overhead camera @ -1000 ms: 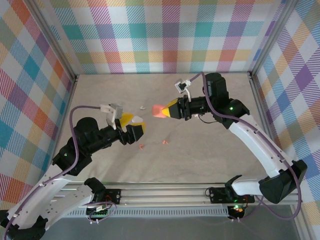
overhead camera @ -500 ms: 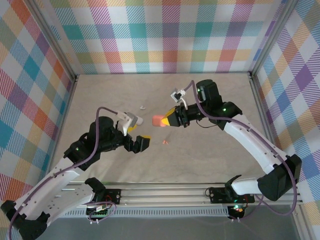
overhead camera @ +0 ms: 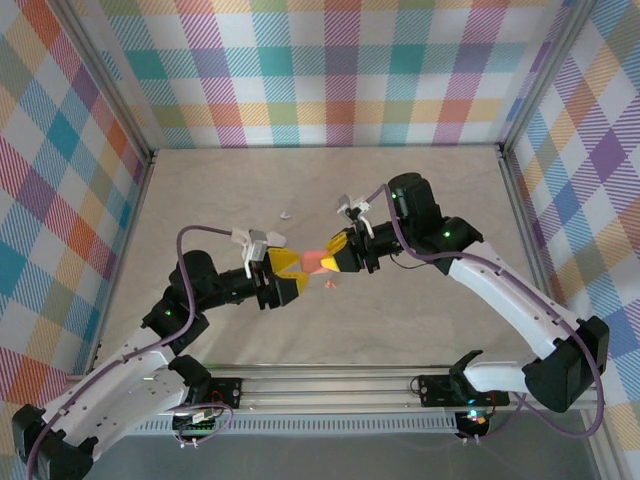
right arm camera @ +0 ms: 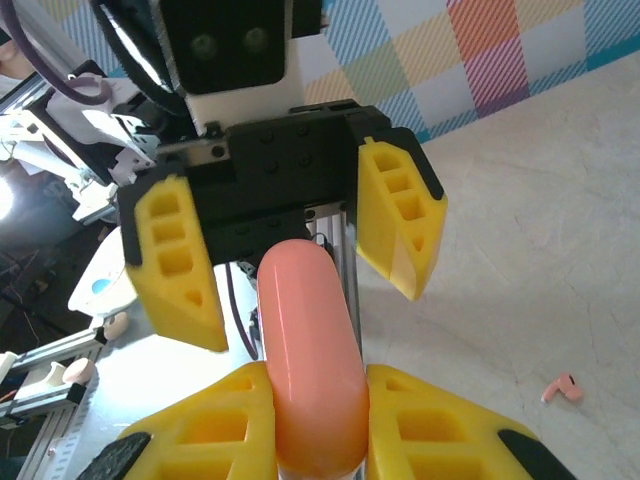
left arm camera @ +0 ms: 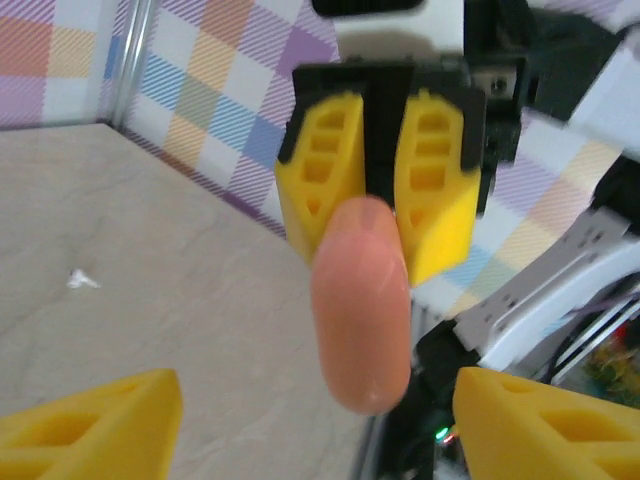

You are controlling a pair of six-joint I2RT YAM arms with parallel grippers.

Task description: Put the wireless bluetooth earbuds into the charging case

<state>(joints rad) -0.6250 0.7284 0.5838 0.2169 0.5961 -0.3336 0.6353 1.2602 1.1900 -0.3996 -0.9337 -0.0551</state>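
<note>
my right gripper [right arm camera: 318, 385] clamped on a smooth, glossy pink pebble-shaped case [right arm camera: 300, 300], closed up, my left gripper [left arm camera: 318, 400] spread open around its tip

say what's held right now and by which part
The right gripper pinches one end of the salmon-pink pebble-shaped plastic case; left gripper stands open around its other end.

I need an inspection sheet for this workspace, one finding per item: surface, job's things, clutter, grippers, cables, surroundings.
surface: beige table, no spills seen.
job's things: pink case held off the table; pink earbud and white earbud lie loose.
clutter: nothing seen.
grippers: right gripper shut on the pink case; left gripper open, fingers either side of its free end.
cables: purple cable loops above left arm.
surroundings: plaid walls; metal rail in front.
</note>
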